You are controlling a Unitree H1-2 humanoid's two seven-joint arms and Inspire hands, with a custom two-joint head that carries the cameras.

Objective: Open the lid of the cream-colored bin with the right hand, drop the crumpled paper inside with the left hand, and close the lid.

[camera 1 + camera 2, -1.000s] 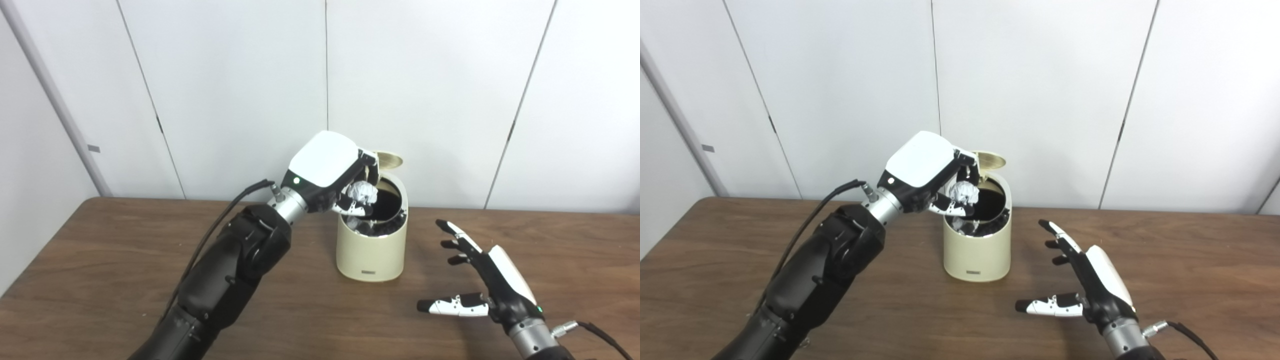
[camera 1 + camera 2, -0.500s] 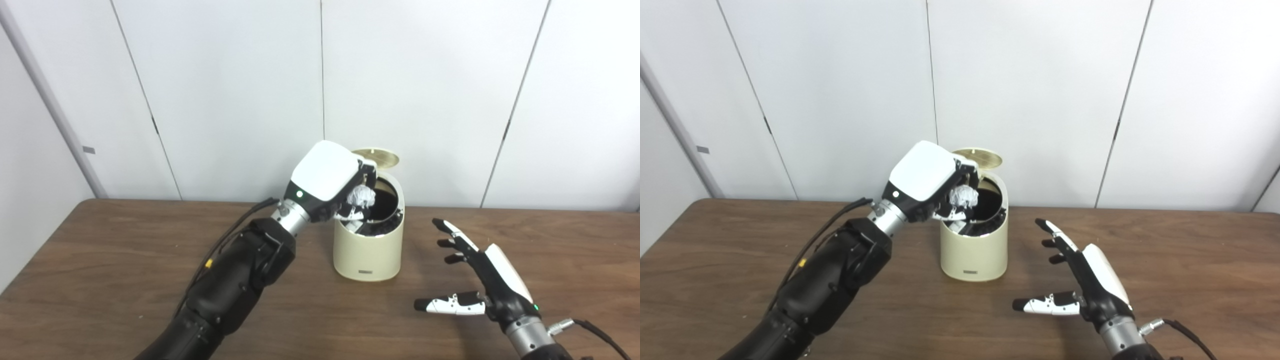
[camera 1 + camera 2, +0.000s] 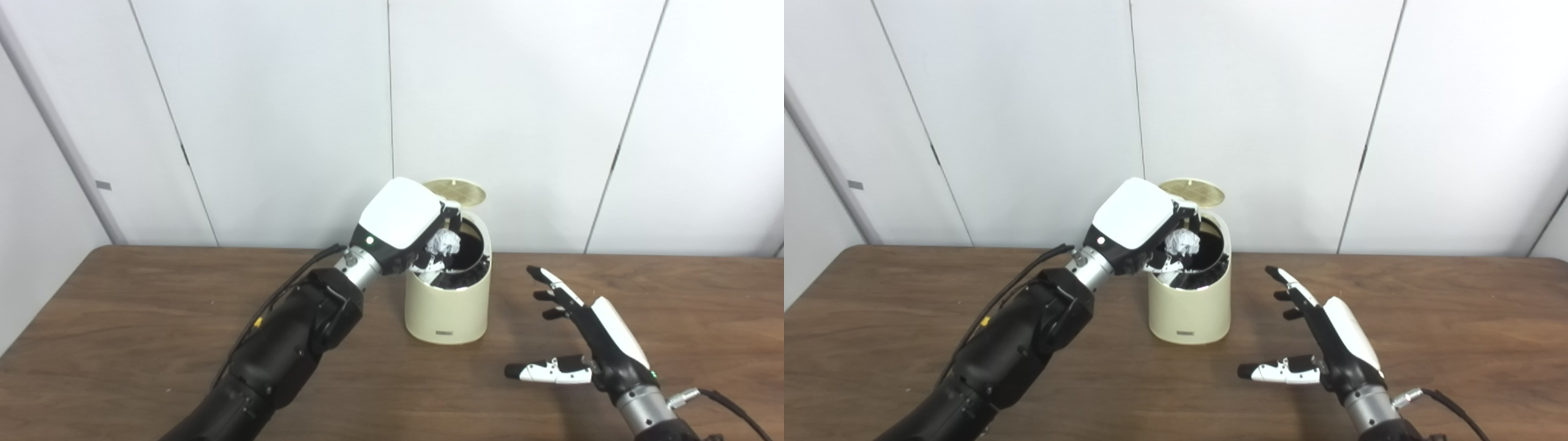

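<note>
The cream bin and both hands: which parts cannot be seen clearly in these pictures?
- Bin bottom inside: dark in both views; the paper and left hand cover the opening.
- Left hand fingers: mostly hidden under its white back.
- Lid hinge: behind the hand.
- Right hand forearm: cut off by the bottom edge.

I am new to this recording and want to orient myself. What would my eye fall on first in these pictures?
First, the left hand holding crumpled paper over the mouth of the cream-colored bin, which stands mid-table with its lid raised at the back. Next, the right hand, open with fingers spread, to the right of the bin and apart from it, above the brown table.
</note>
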